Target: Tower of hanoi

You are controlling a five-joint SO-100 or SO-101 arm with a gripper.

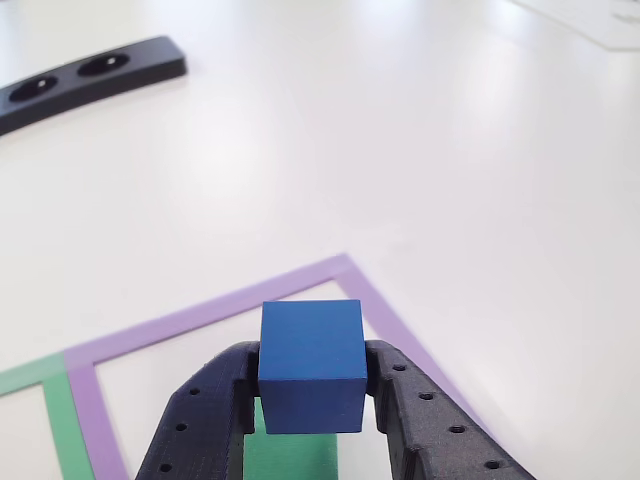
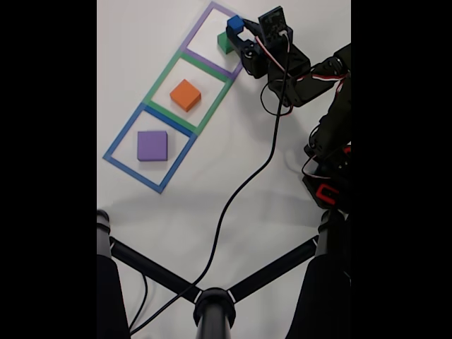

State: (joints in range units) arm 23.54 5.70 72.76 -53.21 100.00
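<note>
White table [image 2: 212,191] under me, a black cable [image 2: 240,191] snaking across it, a black two-hole bar [image 1: 90,78] far off in the other view. Three taped squares in a row: purple block [image 2: 152,145] in the blue square [image 2: 116,145], orange block [image 2: 185,94] in the green [image 2: 159,76], green block [image 2: 224,44] in the purple [image 2: 200,27]. My gripper [image 1: 312,392] is clamped on the blue cube [image 1: 311,365], above the green block.

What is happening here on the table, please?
A robot arm holds a small blue cube in its pincer, over the purple-outlined square, where a green block lies right below it. An orange block sits in the green-outlined square and a purple block in the blue-outlined square.
</note>
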